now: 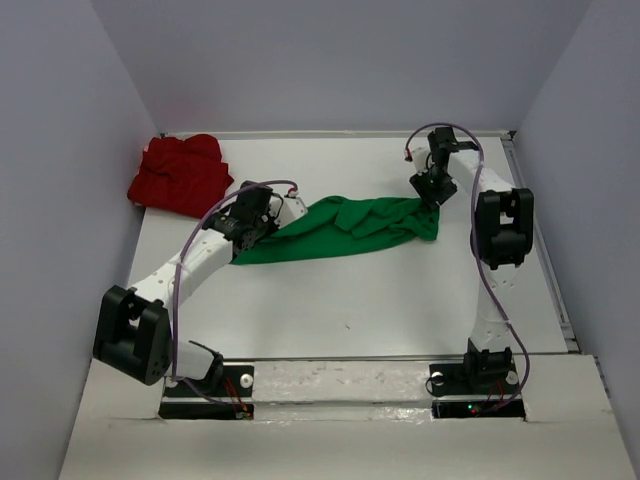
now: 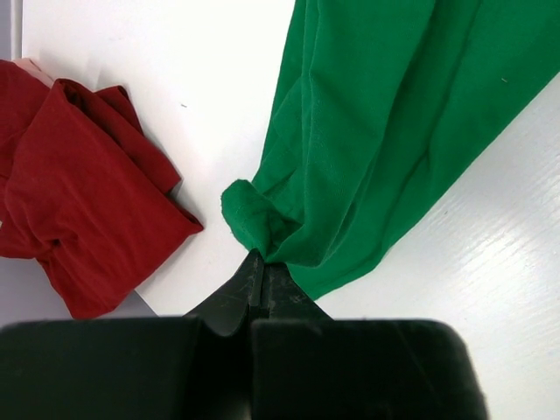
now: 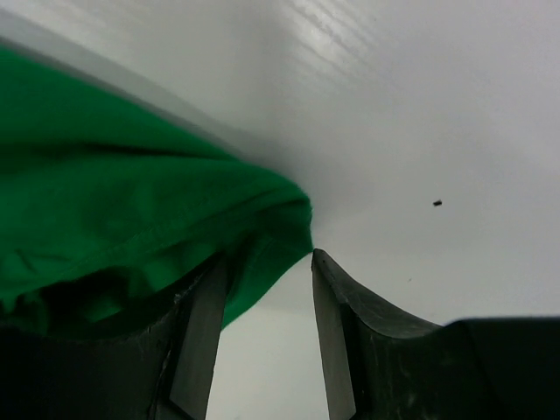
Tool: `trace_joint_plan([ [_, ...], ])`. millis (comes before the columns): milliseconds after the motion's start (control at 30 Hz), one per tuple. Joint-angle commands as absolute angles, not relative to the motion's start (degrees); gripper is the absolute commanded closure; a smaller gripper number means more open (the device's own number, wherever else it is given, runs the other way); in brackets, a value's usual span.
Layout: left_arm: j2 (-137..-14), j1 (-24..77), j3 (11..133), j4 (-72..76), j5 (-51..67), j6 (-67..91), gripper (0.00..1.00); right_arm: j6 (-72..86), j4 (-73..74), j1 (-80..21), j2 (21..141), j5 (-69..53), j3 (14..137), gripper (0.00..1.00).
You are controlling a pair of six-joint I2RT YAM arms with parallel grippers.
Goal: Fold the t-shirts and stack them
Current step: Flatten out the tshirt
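1. The left gripper [image 2: 256,260] has its fingers pressed together on a bunched end of the green t-shirt [image 2: 376,131]. A small fold of cloth curls out just above the fingertips.
2. The right gripper [image 3: 267,262] has its fingers spread with a clear gap between them. The other end of the green t-shirt lies beneath one finger [image 3: 203,337], and its edge reaches into the gap. The other finger [image 3: 337,341] is bare against the white surface [image 1: 380,300].
3. From above, the green t-shirt runs as a long rumpled band across the middle of the surface, from the left gripper to the right gripper. It is wider and more bunched toward the right.
4. The red t-shirt [image 1: 180,175] lies in a crumpled heap at the far left corner of the surface. It is near the left gripper but apart from the green cloth, with bare surface between them.
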State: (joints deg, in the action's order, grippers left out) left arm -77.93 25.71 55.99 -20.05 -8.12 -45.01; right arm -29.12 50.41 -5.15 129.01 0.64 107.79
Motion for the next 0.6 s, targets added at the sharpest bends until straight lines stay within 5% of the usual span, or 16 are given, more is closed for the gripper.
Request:
trace_joint_plan([
  [0, -78.2, 26.3, 59.1, -21.4, -9.5, -44.5, 1.00, -30.2, 54.4, -5.1, 122.5, -2.6, 107.8, 0.50],
  [567, -79.0, 27.9, 58.8, -21.8, -10.2, -43.2, 1.00, -30.7, 54.5, -5.1, 130.2, -4.0, 117.8, 0.49],
])
